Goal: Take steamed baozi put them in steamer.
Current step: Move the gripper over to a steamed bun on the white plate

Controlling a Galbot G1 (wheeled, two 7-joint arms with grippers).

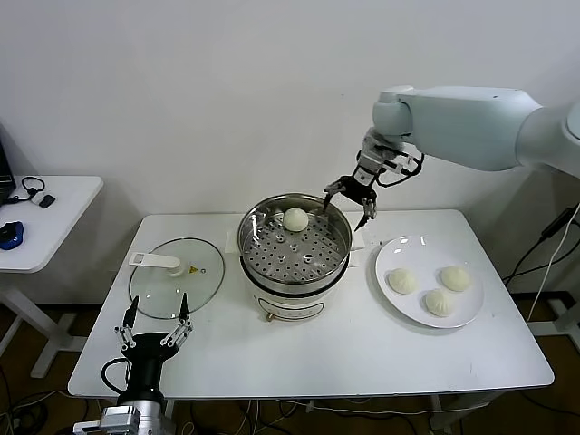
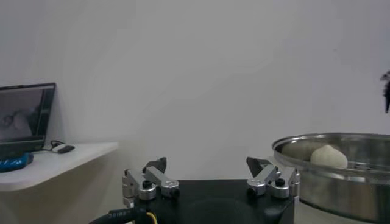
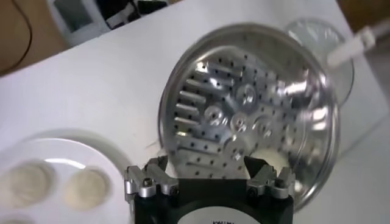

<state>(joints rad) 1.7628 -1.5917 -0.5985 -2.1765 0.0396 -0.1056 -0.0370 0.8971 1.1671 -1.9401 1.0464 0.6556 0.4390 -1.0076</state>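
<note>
I see one baozi dome-up, no long axis, on the steamer tray's far side | three on plate | right gripper spread, empty, above steamer's far-right rim | left gripper spread, parked near lid.

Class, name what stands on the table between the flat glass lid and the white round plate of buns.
In the head view, the shiny round steel steamer stands between the glass lid and the white plate, one bun inside it.

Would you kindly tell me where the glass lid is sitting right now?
In the head view, the glass lid lies flat on the table, on the robot's left beside the steamer, just beyond the left pincer.
</note>
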